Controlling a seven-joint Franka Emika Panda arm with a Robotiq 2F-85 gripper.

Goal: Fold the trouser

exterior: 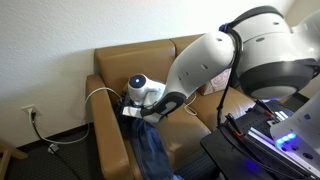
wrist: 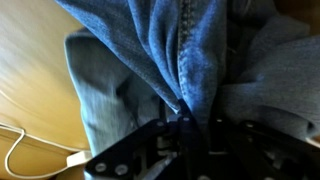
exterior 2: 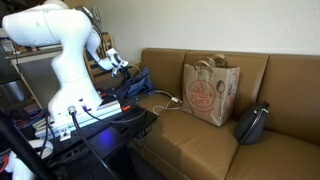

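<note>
The blue denim trouser (exterior: 152, 150) lies along the tan sofa seat, with one end lifted. In the wrist view the denim (wrist: 180, 50) hangs in folds straight from my jaws. My gripper (wrist: 185, 122) is shut on the trouser fabric, pinching a bunched fold above the cushion. In an exterior view my gripper (exterior: 135, 110) sits at the raised end of the trouser. In an exterior view (exterior 2: 128, 72) the gripper holds dark blue cloth (exterior 2: 137, 82) near the sofa's end.
A brown paper bag (exterior 2: 208, 92) stands on the sofa (exterior 2: 290, 80), with a dark bag (exterior 2: 252, 122) beside it. A white cable (wrist: 25, 150) lies on the cushion. The robot base and stand (exterior 2: 70, 115) are in front of the sofa.
</note>
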